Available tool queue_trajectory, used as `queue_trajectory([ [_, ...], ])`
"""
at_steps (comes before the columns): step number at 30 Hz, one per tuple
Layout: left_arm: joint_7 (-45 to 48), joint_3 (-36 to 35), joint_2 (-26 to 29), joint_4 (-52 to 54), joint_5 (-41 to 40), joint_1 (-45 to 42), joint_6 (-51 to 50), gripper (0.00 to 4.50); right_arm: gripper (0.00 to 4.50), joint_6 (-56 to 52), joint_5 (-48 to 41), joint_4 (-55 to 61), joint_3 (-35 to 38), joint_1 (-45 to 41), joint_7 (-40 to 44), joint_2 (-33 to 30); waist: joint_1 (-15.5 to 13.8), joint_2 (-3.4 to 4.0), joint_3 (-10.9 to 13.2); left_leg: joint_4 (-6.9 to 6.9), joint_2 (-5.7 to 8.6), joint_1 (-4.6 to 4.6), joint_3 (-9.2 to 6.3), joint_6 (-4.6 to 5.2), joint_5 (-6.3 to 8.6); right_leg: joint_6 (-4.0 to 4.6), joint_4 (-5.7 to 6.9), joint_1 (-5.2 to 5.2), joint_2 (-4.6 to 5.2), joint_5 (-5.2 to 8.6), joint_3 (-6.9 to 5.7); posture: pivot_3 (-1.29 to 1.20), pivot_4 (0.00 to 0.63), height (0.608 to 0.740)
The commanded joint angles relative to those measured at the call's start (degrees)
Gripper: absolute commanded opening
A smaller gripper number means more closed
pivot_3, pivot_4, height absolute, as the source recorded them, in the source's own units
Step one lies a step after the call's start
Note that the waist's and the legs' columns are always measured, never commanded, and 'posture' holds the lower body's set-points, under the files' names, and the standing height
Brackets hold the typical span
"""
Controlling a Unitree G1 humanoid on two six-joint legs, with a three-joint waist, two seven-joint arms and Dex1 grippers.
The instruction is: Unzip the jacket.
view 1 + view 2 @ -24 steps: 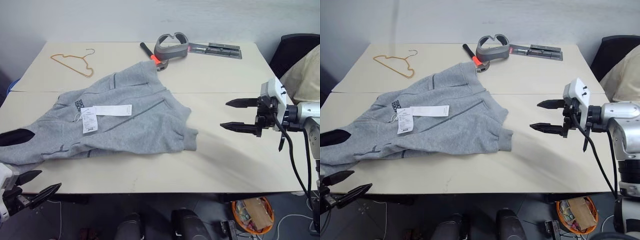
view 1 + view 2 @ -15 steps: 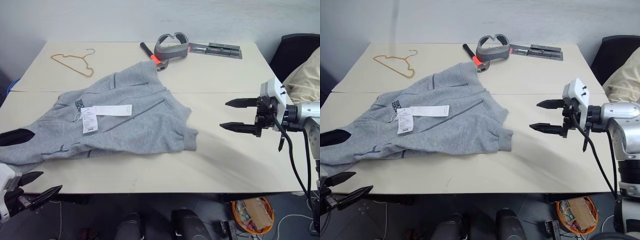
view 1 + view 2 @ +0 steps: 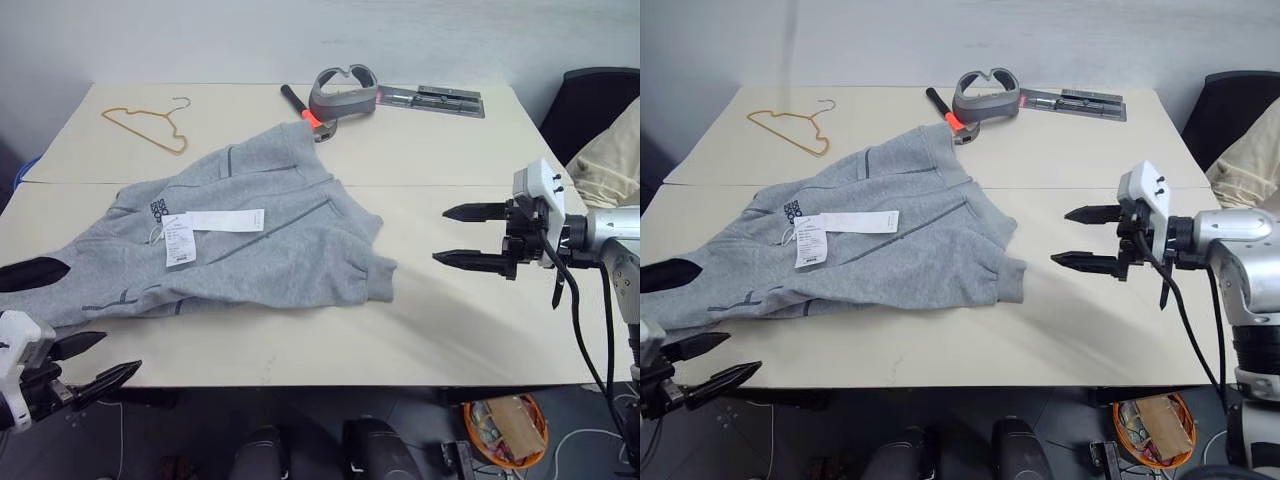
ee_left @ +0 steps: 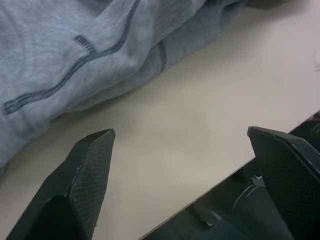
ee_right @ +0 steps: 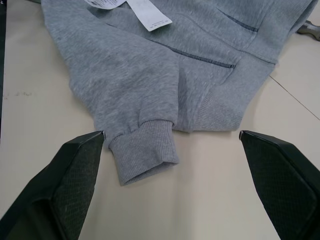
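The jacket (image 3: 230, 235) lay across the table's (image 3: 450, 150) left half, a cuff nearest the right gripper (image 3: 460, 238). The 2 claws were spread and empty, with the left gripper (image 3: 95, 362) off the near edge.

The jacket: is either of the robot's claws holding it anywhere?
No. The left gripper and right gripper are both open and empty, clear of the jacket.

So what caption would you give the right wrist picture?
Open right pincer facing the grey jacket, its ribbed cuff lying flat on the table.
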State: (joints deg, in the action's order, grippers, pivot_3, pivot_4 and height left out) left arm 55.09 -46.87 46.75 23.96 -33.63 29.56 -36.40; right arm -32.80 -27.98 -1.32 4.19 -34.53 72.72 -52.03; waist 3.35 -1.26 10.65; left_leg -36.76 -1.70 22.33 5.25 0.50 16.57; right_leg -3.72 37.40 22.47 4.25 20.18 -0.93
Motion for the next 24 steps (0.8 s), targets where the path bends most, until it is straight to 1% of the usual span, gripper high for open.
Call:
queue_trajectory([
  [1,-0.16,1.36,1.02,1.69,0.77,-0.86,1.39,4.47,4.5,1.66,2.53,0.89,-2.57,-1.45,-0.98,0.54,0.0,0.0,0.0,0.0,0.0,-0.01,0.0,0.0,0.0,0.0,0.01,0.0,0.0,0.0,0.0,0.0,0.15,0.74],
  [4,-0.35,2.35,2.25,3.34,0.78,-2.2,1.28,4.47,4.5,4.0,5.21,-0.69,-5.0,-3.01,-1.37,1.56,0.02,0.0,0.0,0.0,0.01,-0.02,0.01,0.0,-0.02,0.0,0.02,0.0,0.0,0.0,0.0,0.0,0.15,0.74],
  [5,-0.22,2.32,3.57,3.5,2.26,-2.47,2.14,4.47,4.5,6.42,7.3,-1.8,-6.44,-4.18,-1.59,2.2,0.06,0.0,0.0,-0.01,0.01,0.0,0.01,0.01,-0.02,0.0,0.02,0.0,0.0,0.0,0.0,0.0,0.15,0.74],
  [7,0.16,2.24,6.13,2.75,6.26,-2.43,4.79,4.47,4.5,12.53,12.87,-5.02,-10.07,-6.55,-2.4,3.16,0.11,0.01,0.01,-0.01,0.02,0.0,0.01,0.01,-0.03,0.0,0.03,0.01,0.0,0.0,0.0,0.0,0.15,0.74],
  [8,-0.75,2.23,7.19,1.09,8.91,-3.24,7.13,4.47,4.5,17.86,16.95,-7.83,-12.62,-7.76,-2.98,3.7,0.12,0.04,0.02,-0.01,0.02,0.0,0.01,0.0,-0.03,0.0,0.03,0.01,0.0,0.0,0.0,0.0,0.15,0.74],
  [10,-2.2,2.12,8.09,-1.81,11.79,-5.05,10.15,4.47,4.5,25.6,22.41,-12.63,-15.93,-9.46,-3.95,4.66,0.08,0.05,0.03,0.0,0.04,-0.02,0.03,-0.01,-0.04,0.0,0.03,0.03,-0.01,0.0,-0.01,0.0,0.15,0.74],
  [12,-2.62,2.01,8.95,-5.36,14.4,-6.75,13.56,4.47,4.5,31.53,26.83,-18.53,-18.49,-11.86,-6.11,6.91,0.21,0.05,0.03,0.01,0.03,-0.02,0.04,-0.01,-0.05,0.0,0.02,0.03,-0.02,0.0,-0.02,0.0,0.15,0.74],
  [14,-2.11,2.82,10.17,-8.78,19.04,-6.56,19.57,4.47,4.5,37.98,31.53,-24.46,-21.37,-14.34,-7.74,9.0,0.44,0.05,0.03,0.0,0.03,-0.01,0.08,-0.01,-0.06,0.0,0.03,0.04,-0.03,0.0,-0.02,0.0,0.15,0.74],
  [17,-0.86,5.63,11.43,-12.48,22.86,-6.64,25.65,4.47,4.5,45.49,37.04,-33.2,-24.37,-18.27,-11.46,12.72,0.86,0.09,0.06,-0.03,0.03,0.08,0.23,-0.2,-0.17,-0.02,0.02,0.14,-0.01,-0.01,-0.07,0.0,0.15,0.74],
  [19,-2.26,9.89,12.9,-15.41,26.15,-9.49,29.1,4.47,4.5,49.33,39.59,-39.73,-25.35,-21.43,-15.03,15.89,1.26,0.09,0.06,-0.03,0.03,0.08,0.27,-0.19,-0.17,-0.03,0.03,0.14,0.0,-0.02,-0.09,0.0,0.15,0.74],
  [24,-5.29,16.14,14.03,-20.36,31.96,-14.27,32.6,4.47,4.5,57.65,45.29,-51.33,-27.1,-27.28,-22.58,20.67,1.59,0.04,0.06,-0.18,-0.01,0.05,0.25,-0.18,-0.16,-0.06,0.25,0.12,0.0,-0.03,-0.15,0.0,0.15,0.74],
])
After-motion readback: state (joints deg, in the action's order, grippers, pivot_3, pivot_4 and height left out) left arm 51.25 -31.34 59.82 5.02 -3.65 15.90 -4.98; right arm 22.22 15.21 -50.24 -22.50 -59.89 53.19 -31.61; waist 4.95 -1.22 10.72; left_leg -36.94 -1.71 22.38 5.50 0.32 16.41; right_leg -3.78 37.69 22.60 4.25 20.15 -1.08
